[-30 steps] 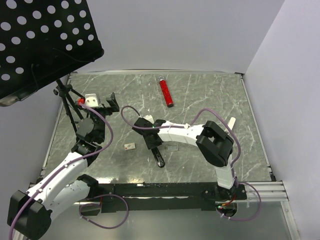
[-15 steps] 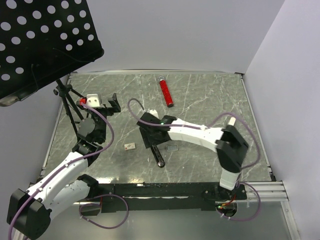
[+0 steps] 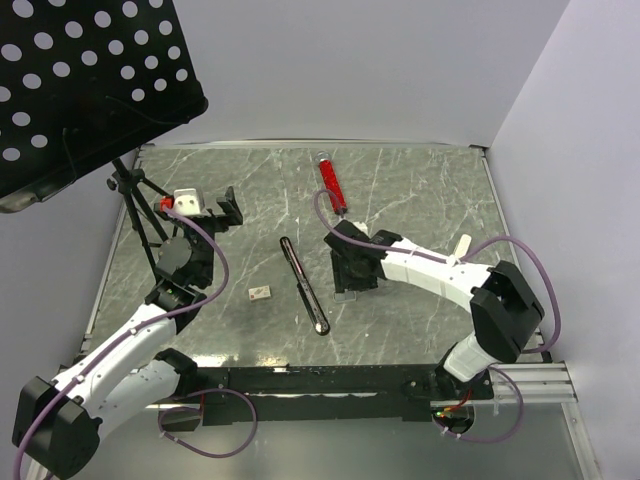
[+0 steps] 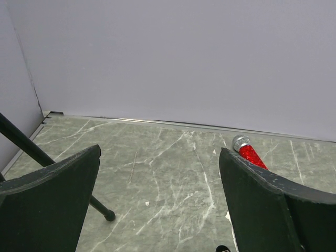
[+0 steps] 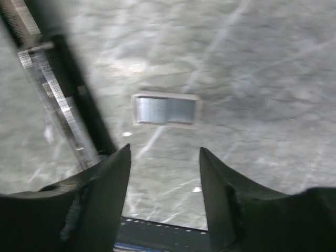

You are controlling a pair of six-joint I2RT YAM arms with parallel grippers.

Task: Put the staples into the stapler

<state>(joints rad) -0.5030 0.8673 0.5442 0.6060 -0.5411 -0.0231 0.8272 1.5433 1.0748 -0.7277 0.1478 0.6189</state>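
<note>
The black stapler point(image 3: 303, 285) lies opened out flat in a long line at mid-table; in the right wrist view its silver channel point(image 5: 50, 89) runs along the left. The staples point(image 5: 167, 110), a small silver-grey strip, lie on the table just right of the stapler, and in the top view they peek out under the right gripper point(image 3: 345, 296). My right gripper point(image 3: 352, 272) hovers over the staples, open and empty point(image 5: 164, 152). My left gripper point(image 3: 215, 205) is raised at the left, open and empty point(image 4: 160, 199).
A red microphone point(image 3: 332, 185) with a silver mesh head lies at the back, also in the left wrist view point(image 4: 251, 154). A small beige box piece point(image 3: 259, 293) lies left of the stapler. A black tripod point(image 3: 135, 200) with a perforated panel point(image 3: 80, 80) stands at the far left.
My right gripper has swung right, off the stapler, to above the staples. The stapler now lies unfolded to full length. The left arm has not moved.
</note>
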